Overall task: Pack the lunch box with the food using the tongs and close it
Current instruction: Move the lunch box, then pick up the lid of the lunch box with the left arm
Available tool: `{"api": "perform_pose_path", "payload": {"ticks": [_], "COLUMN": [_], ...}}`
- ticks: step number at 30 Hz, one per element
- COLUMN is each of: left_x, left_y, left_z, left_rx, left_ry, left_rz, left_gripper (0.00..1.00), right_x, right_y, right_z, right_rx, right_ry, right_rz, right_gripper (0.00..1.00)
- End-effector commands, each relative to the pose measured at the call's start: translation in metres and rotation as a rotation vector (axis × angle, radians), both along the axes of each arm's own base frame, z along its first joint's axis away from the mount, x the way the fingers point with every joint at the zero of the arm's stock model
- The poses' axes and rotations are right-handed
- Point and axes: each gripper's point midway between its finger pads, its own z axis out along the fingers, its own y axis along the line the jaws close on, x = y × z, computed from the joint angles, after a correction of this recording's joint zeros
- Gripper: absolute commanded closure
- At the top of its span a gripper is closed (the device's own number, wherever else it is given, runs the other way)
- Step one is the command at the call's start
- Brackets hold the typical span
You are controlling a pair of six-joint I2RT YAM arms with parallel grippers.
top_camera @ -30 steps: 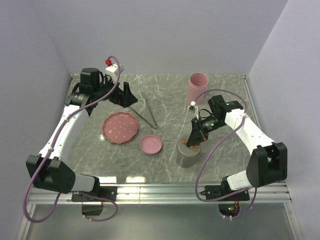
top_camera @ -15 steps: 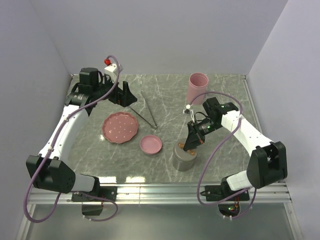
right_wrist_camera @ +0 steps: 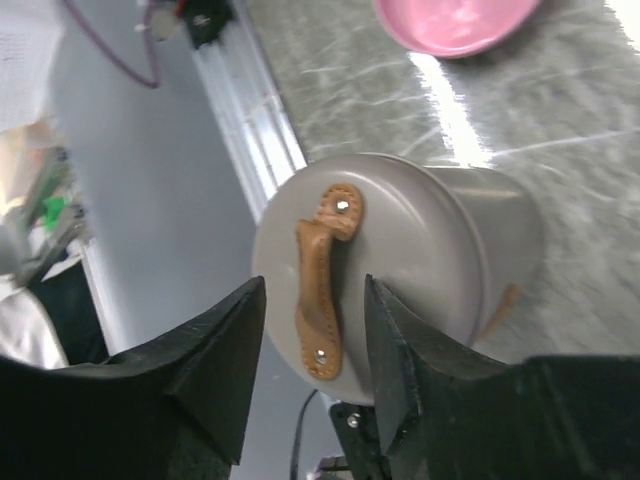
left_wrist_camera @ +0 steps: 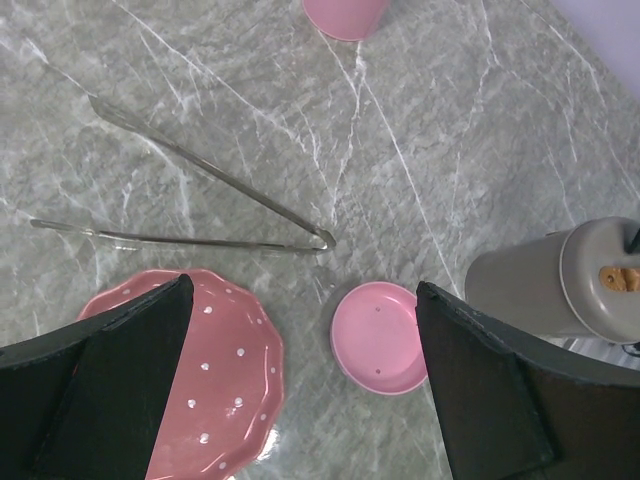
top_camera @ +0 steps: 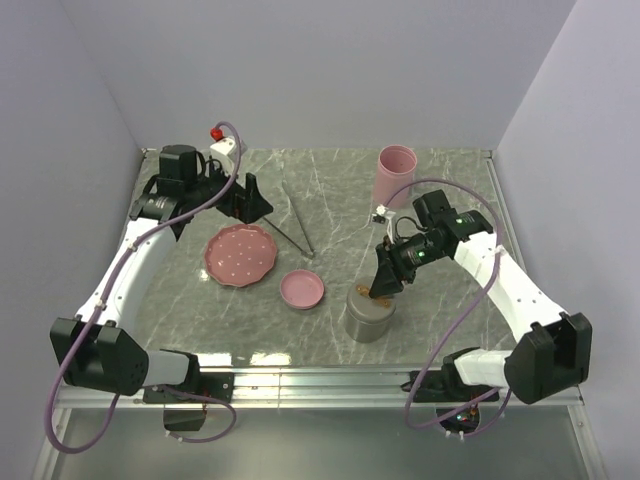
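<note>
the right gripper (right_wrist_camera: 312, 300) stood open astride the brown handle (right_wrist_camera: 325, 250) of the grey lunch box (top_camera: 368, 318); it should rise straight, i think. the left gripper (left_wrist_camera: 302, 290), wide open, hovered near the tongs (left_wrist_camera: 230, 180) on the table (left_wrist_camera: 450, 150).

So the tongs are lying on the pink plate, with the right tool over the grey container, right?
No, the tongs lie on the table beside the pink plate, as the left wrist view shows. The right tool is over the grey container.
</note>
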Motion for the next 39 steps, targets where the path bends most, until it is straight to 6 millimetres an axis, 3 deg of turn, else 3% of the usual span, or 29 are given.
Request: {"api": "perform_pose_path", "payload": {"ticks": [1,3,9,14,17,21,22,27,32,39], "left_x": [-0.009,-0.011,-0.034,-0.077,-0.093,-0.116,-0.118,-0.119,-0.124,-0.142], "left_y": [-0.001,0.001,0.007,-0.002,-0.017,-0.050,-0.054,-0.070,-0.080,-0.076], "left_z": [0.010,0.005,-0.037,-0.068,-0.087,-0.124,-0.131,-0.176,-0.187,-0.219], "left_rx": [0.012,0.048,0.205,0.329,0.420,0.471,0.483,0.611,0.597,0.652], "left_ry": [-0.078,-0.104,-0.103,-0.217,-0.289,-0.243,-0.231,-0.183,-0.165,-0.143], "left_rz": [-0.054,-0.083,-0.266,-0.609,-0.788,-1.009,-1.039,-1.171,-1.246,-1.311], "left_gripper": [0.01,0.01,0.05,0.08,0.10,0.15,0.16,0.23,0.30,0.37], "right_x": [0.027,0.032,0.054,0.073,0.086,0.105,0.104,0.113,0.128,0.143], "right_y": [-0.017,-0.018,-0.020,-0.028,-0.037,-0.054,-0.053,-0.085,-0.112,-0.140], "right_z": [-0.008,-0.003,0.032,0.061,0.075,0.093,0.098,0.101,0.103,0.119], "right_rx": [-0.148,-0.153,-0.105,-0.022,0.018,0.102,0.136,0.120,0.038,-0.026], "right_ry": [-0.141,-0.175,-0.294,-0.333,-0.332,-0.309,-0.302,-0.335,-0.395,-0.488], "right_rz": [-0.087,-0.111,-0.195,-0.271,-0.328,-0.429,-0.426,-0.551,-0.702,-0.843], "right_gripper": [0.46,0.42,0.26,0.21,0.18,0.14,0.13,0.08,0.03,0.00]}}
